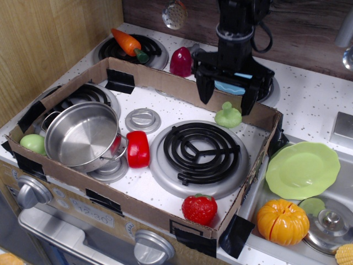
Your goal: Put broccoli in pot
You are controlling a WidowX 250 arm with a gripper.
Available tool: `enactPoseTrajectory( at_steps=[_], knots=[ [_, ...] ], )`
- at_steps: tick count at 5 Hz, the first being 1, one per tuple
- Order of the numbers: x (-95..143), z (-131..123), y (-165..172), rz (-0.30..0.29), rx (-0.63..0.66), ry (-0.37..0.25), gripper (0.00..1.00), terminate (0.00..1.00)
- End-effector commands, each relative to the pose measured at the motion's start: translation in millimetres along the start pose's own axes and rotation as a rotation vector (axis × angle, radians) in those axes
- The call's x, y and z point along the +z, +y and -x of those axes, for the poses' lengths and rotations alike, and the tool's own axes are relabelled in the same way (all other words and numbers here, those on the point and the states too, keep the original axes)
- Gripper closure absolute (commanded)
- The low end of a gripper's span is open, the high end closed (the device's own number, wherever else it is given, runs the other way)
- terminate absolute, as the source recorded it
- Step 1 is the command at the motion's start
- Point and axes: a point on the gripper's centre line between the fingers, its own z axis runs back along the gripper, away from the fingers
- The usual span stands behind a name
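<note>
The broccoli [228, 115], a small pale-green lumpy toy, stands on the white stove top inside the cardboard frame, near its far right wall. My gripper [226, 98] hangs open just above and behind it, its two black fingers [203, 90] spread to either side, touching nothing. The pot [83, 136], a shiny steel saucepan with loop handles, sits empty on the front left burner, far to the left of the gripper.
A cardboard frame [165, 83] walls the stove top. Inside are a red toy [138, 149], a strawberry [199, 208], a pale-green round fruit [33, 143] and a black coil burner [198, 150]. Outside: carrot [128, 43], light-blue bowl [234, 85], green plate [302, 169], pumpkin [282, 222].
</note>
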Motion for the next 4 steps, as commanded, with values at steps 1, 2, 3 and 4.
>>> enactPoseTrajectory(
  at_steps=[1,2,3,4],
  knots=[
    [-4.2,-18.0,6.8,0.035,0.003,-0.076,0.0,0.0],
    [-14.8,-14.7,9.1,0.044,0.012,-0.073,0.0,0.0],
    [-21.7,-12.5,4.3,0.055,0.021,-0.079,1.0,0.0],
    [-32.7,-12.0,-1.0,0.071,0.037,-0.094,1.0,0.0]
  ],
)
